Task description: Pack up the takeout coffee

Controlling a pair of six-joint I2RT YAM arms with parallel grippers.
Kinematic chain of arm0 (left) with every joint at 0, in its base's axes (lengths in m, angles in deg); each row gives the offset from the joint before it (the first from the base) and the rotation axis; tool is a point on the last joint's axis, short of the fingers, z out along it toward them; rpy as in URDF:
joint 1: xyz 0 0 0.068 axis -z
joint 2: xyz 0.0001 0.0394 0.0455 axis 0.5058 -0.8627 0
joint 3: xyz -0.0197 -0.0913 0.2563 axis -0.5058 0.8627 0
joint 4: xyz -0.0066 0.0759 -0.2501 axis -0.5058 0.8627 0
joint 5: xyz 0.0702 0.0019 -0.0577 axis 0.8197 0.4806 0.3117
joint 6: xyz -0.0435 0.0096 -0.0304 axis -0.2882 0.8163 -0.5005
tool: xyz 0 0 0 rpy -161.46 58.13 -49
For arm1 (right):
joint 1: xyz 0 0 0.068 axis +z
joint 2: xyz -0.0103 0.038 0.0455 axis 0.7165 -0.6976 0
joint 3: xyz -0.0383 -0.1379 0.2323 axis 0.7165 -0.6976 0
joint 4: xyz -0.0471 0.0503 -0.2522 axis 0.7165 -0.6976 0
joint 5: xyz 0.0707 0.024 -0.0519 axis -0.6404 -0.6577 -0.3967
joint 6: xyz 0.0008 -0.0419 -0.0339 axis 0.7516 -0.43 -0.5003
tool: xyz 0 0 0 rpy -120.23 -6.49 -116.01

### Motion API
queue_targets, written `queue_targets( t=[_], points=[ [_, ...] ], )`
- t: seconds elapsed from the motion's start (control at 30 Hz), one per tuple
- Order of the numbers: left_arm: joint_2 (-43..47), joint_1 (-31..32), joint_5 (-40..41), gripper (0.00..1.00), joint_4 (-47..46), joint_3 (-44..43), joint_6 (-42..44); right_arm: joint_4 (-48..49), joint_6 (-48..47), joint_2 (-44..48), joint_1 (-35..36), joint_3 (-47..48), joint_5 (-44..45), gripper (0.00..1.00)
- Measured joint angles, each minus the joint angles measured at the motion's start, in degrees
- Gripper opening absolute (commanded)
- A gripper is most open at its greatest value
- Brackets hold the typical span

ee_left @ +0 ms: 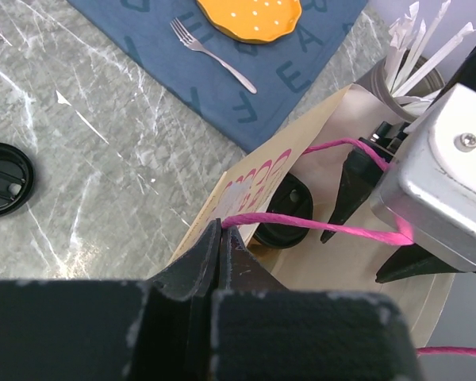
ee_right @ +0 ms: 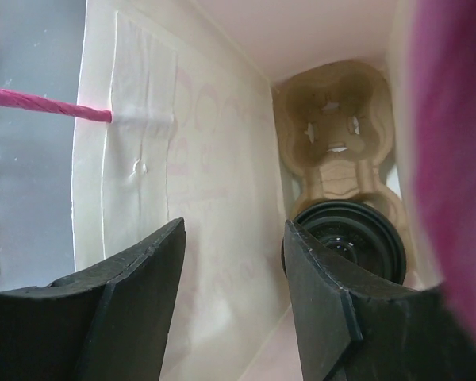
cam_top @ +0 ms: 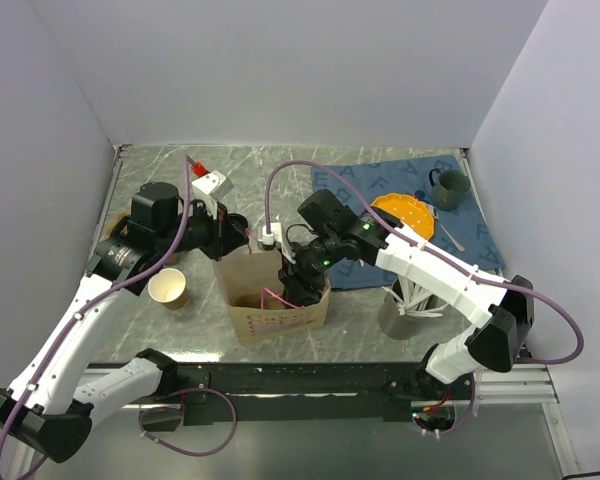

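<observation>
The takeout coffee (ee_right: 357, 234) shows only its round black lid. It stands in a cardboard cup carrier (ee_right: 333, 135) at the bottom of the brown paper bag (cam_top: 275, 312). My right gripper (ee_right: 234, 230) is inside the bag, open and holding nothing, with the lid just beside its right finger. At the bag's far left rim, my left gripper (ee_left: 222, 228) is shut on the bag's pink handle (ee_left: 301, 222) and holds that side up. The left wrist view also catches the lid (ee_left: 284, 208) and the right gripper's dark fingers (ee_left: 351, 186) in the bag mouth.
An open brown cup (cam_top: 168, 288) with a cream inside stands left of the bag. A loose black lid (ee_left: 4, 178) lies on the marble. The blue cloth (cam_top: 365, 185) carries an orange plate (cam_top: 405, 215), a fork (ee_left: 214, 55) and a green mug (cam_top: 450, 188). A metal pot of white stirrers (cam_top: 410, 305) stands right of the bag.
</observation>
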Motion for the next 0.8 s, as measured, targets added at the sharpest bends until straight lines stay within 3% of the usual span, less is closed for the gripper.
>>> queue_targets(
  t=[0.8],
  points=[
    [-0.7,0.0,0.7,0.01,1.0,-0.9,-1.3,-1.8,-0.5,2.8,1.8,-0.8,3.9,0.57]
  ],
)
